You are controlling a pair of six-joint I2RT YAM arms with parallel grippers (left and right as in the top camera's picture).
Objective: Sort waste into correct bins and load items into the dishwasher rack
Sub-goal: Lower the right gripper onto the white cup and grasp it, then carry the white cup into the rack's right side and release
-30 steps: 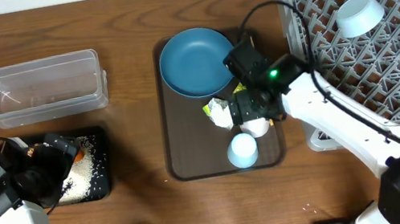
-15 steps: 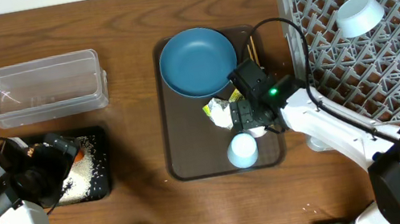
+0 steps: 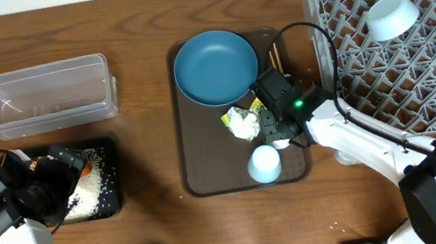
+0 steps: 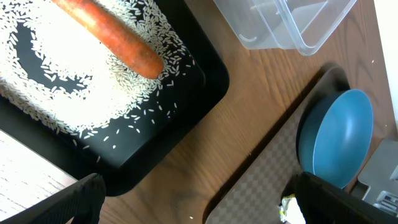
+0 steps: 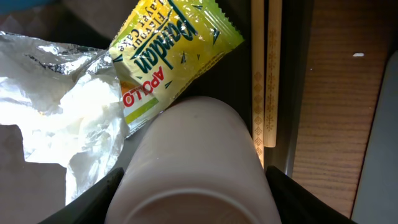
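Squeezing gently matters now: the right gripper (image 5: 193,186) has its jaws on both sides of the whitish cup (image 5: 193,155), which sits on the brown tray (image 3: 207,159) just beside the snack wrapper (image 5: 168,50). I cannot tell if they grip yet. Lift straight up, missing the chopsticks (image 5: 266,74). The left gripper (image 4: 199,193) jaws are wide open, empty.

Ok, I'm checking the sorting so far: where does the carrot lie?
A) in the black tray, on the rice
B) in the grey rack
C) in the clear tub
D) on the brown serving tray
A: the left wrist view shows the carrot on rice grains inside the black tray.
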